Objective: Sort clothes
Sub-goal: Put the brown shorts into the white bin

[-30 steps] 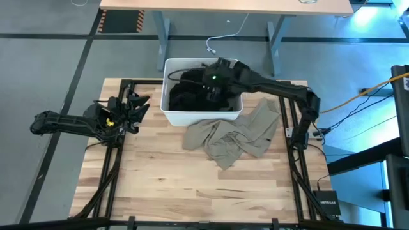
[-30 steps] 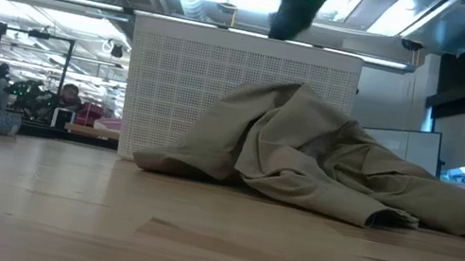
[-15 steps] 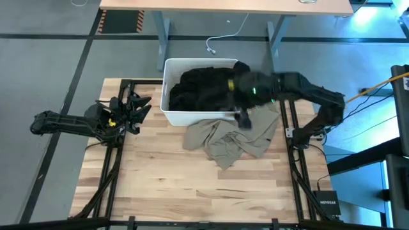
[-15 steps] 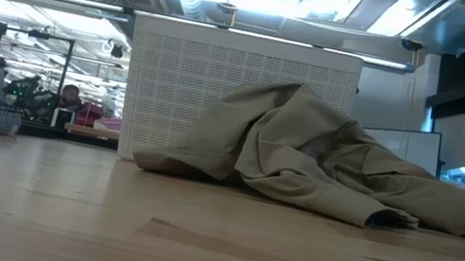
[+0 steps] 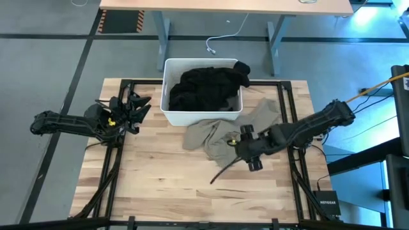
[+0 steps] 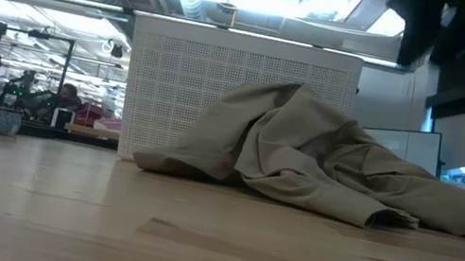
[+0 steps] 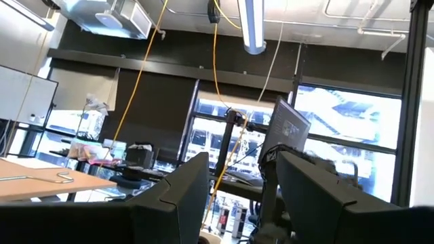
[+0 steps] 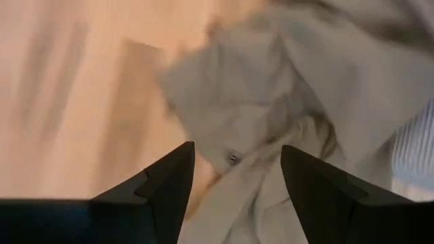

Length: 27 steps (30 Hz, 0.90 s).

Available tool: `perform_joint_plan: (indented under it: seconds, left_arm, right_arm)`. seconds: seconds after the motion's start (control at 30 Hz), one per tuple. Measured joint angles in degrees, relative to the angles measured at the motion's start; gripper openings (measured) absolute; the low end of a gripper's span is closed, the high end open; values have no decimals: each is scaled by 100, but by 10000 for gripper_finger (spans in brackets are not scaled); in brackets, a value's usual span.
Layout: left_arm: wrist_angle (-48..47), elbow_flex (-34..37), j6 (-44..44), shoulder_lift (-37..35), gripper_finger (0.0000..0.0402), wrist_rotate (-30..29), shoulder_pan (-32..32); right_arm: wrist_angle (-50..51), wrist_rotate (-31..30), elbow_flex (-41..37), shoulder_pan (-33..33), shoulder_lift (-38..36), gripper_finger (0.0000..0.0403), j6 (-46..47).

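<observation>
The crumpled khaki-beige fabric garment [image 5: 227, 137] lies on the pale wooden slatted table [image 5: 166, 185], its upper edge just beside the front wall of the white rectangular plastic tub [image 5: 167, 89]; in the low view it slumps in folds [image 6: 323, 161] against that tub's perforated side [image 6: 185, 74]. A heap of black fabric clothes [image 5: 204, 88] fills the tub, one dark fold draped over its far right rim. The right gripper [image 5: 246, 148] hovers above the near right part of the khaki cloth, fingers spread with nothing between them (its wrist camera looks past them onto beige folds [image 8: 319, 102]). The left gripper [image 5: 131, 105] waits over the table's left edge, fingers also parted [image 7: 183, 196].
</observation>
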State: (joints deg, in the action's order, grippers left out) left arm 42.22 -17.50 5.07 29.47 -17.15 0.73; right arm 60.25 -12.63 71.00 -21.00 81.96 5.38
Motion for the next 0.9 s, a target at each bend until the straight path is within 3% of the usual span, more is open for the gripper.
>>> perform_joint_plan:
  seconds: [0.17, 0.37, 0.53, 0.63, 0.7, 0.9]
  left_arm:
    - [2, 0, -45, 0, 170, 0, -1]
    - [17, 0, -40, 0, 170, -2, -2]
    - [17, 0, -56, 0, 170, -1, -2]
    - [19, 0, -57, 0, 170, -2, -2]
    - [20, 0, -58, 0, 170, -1, -2]
    - [34, 0, -58, 0, 170, -2, -2]
  right_arm:
    - [-693, -762, -1002, 113, -118, 237, 494]
    - [-1392, -930, -1703, 779, -531, 237, 308]
    - [-1891, -914, -2133, 1532, -935, 237, 1]
    - [-2640, -569, -2558, 1844, -957, 237, -225]
    - [-3136, -227, -2881, 1966, -867, 237, -280]
    - [-4479, -35, -3707, 2030, -280, 237, -260]
